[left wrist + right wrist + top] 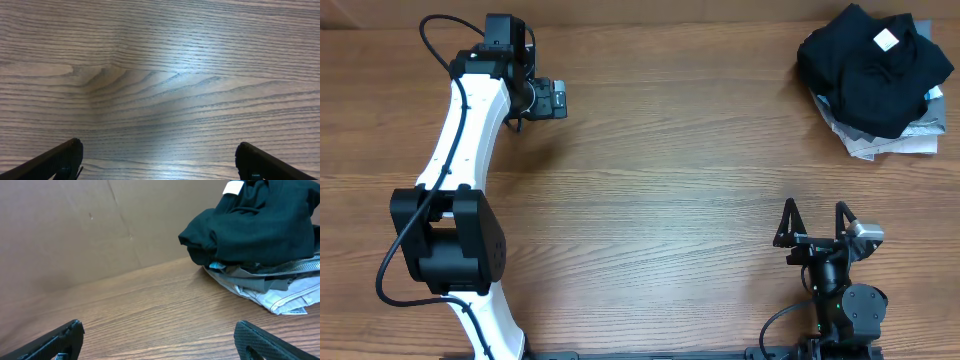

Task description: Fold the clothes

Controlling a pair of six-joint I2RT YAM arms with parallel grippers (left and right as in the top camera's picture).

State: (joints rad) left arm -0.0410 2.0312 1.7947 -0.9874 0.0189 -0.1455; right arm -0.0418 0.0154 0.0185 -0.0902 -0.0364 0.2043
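Note:
The clothes, a black T-shirt (875,65) with a small white neck label (886,40), lies crumpled on top of a pile at the table's far right corner. The right wrist view shows the same T-shirt (255,225) bunched up at the upper right, well ahead of the fingers. My right gripper (815,218) stands open near the front right edge, far from the pile, with only bare wood between its fingers (65,337). My left gripper (535,98) is at the far left, pointing down at the table (165,75), open and holding nothing, with both fingertips (67,155) wide apart.
Folded grey and white pieces (885,143) lie under the T-shirt, their edges sticking out (272,292). A brown board (75,230) stands behind the table's far edge. The left arm (460,150) stretches along the left side.

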